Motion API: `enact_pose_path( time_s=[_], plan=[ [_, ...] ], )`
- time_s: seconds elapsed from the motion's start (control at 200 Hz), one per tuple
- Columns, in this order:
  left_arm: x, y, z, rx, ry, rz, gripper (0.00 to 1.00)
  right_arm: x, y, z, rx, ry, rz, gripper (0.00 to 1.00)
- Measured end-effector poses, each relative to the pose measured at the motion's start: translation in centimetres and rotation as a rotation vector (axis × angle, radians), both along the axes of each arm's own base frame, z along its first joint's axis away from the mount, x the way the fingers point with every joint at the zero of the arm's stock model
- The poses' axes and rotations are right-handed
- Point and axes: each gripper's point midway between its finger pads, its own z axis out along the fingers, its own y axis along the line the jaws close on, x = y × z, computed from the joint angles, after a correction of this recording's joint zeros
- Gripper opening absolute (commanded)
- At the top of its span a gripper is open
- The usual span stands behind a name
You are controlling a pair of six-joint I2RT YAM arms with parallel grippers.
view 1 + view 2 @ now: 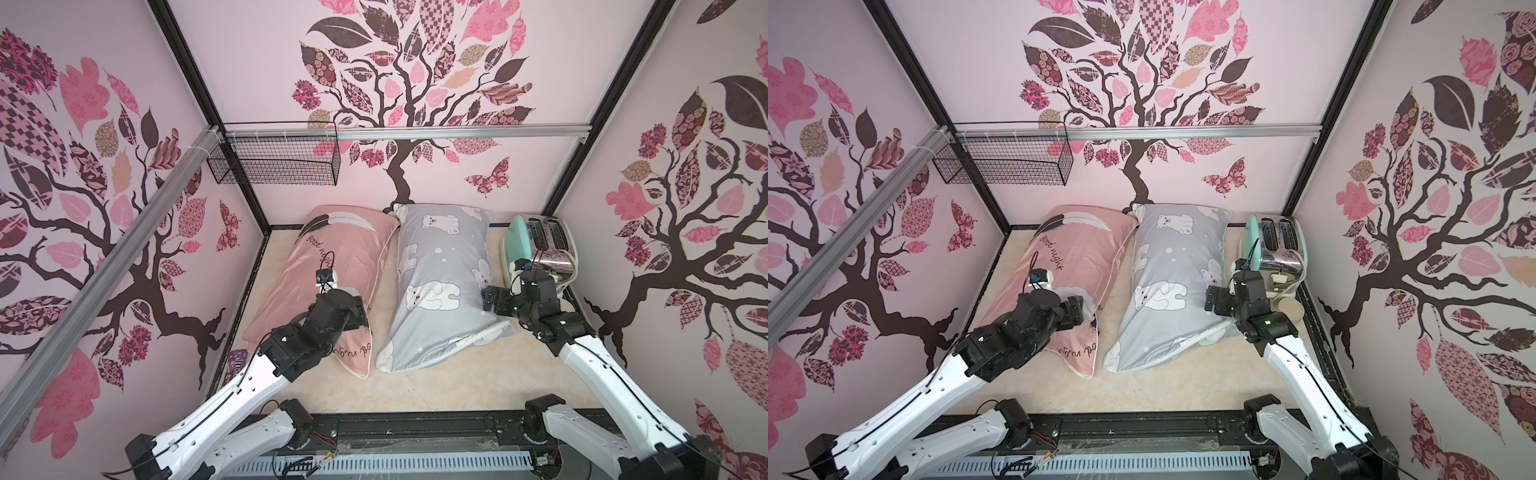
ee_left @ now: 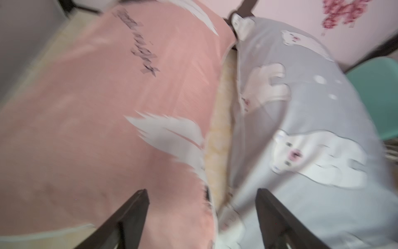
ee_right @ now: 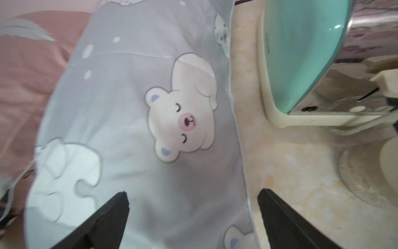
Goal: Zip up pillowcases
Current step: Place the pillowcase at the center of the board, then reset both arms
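- In both top views, the pink case [image 1: 332, 257] and the grey case [image 1: 440, 266] are lying side by side on the table [image 1: 415, 386]. Their long axes are running from the near edge to the far edge, with the pink case toward the left edge.
- The left gripper [image 1: 360, 311] is hanging over the pink case's near right part. The right gripper [image 1: 1214, 301] is sitting at the grey case's right rim, beside the toaster [image 1: 544, 245].
- A white strip [image 1: 478, 338] is showing along the grey case's near end, probably the zip line. It is lying toward the near edge from the right gripper, and the right arm is the nearer one. How wide the jaws are standing is hard to tell from these views.
- The left wrist view, though blurred, is showing the left gripper [image 2: 201, 191] spread wide with nothing between its fingers [image 2: 133, 211]. It is straddling the gap where the two cases meet.
- The right wrist view is showing the right gripper [image 3: 192, 193] also wide and empty, spanning the grey case's right edge, with one finger over fabric and one over bare table. Neither wrist view is showing the grey case's near end or any zip.
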Motion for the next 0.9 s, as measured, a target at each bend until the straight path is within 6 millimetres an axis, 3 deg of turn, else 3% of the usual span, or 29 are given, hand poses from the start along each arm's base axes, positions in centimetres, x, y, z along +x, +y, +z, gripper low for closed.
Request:
enact_pose_path(
  time_s=[0.08, 0.22, 0.315, 0.535, 0.725, 0.835, 0.9],
  plan=[
    [1.9, 4.4, -1.5, 0.126, -0.02, 0.128, 0.98, 1.2, -0.9, -1.8, -0.088, -0.036, -0.015, 0.99],
    [3.4, 11.6, -6.6, 0.261, 0.06, 0.305, 0.98, 3.3, -1.8, -5.3, -0.229, -0.09, -0.003, 0.99],
    [4.7, 14.5, -8.8, 0.283, 0.06, 0.371, 0.98, 4.3, -1.9, -7.1, -0.277, -0.135, 0.008, 0.99],
    [8.8, 14.5, -11.7, 0.307, -0.065, 0.282, 0.98, 6.1, -2.4, -7.8, -0.292, -0.306, -0.018, 0.99],
    [11.8, 15.4, -12.0, 0.225, -0.195, 0.248, 0.98, 6.5, -6.1, -6.0, -0.175, -0.434, -0.116, 0.99],
    [12.6, 15.0, -12.5, 0.193, -0.244, 0.209, 0.98, 6.3, -6.8, -8.4, -0.138, -0.407, -0.127, 0.99],
    [13.1, 14.7, -12.6, 0.183, -0.263, 0.188, 0.98, 6.4, -6.7, -8.1, -0.125, -0.425, -0.127, 0.99]
  ],
)
